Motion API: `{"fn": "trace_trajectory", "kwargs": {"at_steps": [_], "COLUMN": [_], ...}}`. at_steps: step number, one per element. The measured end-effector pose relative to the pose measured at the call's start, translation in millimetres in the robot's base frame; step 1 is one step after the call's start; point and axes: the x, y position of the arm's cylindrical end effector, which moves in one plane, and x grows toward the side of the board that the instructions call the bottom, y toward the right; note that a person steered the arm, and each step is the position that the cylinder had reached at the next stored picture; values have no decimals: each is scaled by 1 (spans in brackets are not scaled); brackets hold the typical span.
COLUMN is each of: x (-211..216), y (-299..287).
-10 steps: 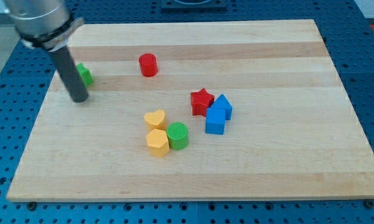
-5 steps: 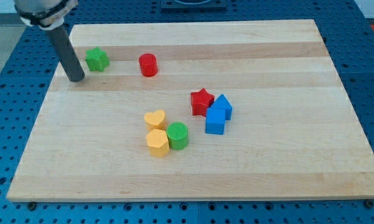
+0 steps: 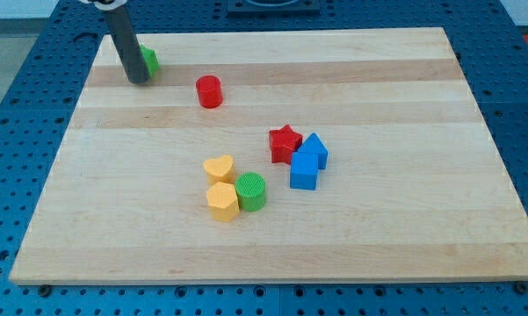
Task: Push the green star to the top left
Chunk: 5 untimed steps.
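Note:
The green star (image 3: 148, 61) lies near the board's top left corner, mostly hidden behind my rod. My tip (image 3: 137, 80) rests on the wooden board (image 3: 378, 237) just below and left of the star, touching or almost touching it. The rod rises toward the view's top left.
A red cylinder (image 3: 209, 91) stands right of the star. In the middle sit a red star (image 3: 285, 142), two blue blocks (image 3: 314, 149) (image 3: 304, 170), a yellow heart (image 3: 219, 168), a yellow hexagon (image 3: 221, 200) and a green cylinder (image 3: 251, 190).
My tip has moved up and to the right. The green star has moved up toward the board's top edge, from beside the tip to behind the rod.

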Motion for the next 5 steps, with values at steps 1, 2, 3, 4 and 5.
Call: {"fn": "trace_trajectory", "kwargs": {"at_steps": [1,2,3,4,5], "x": [-6,-26,-44,-44,-45], "y": [19,17,1,-9,-13]}}
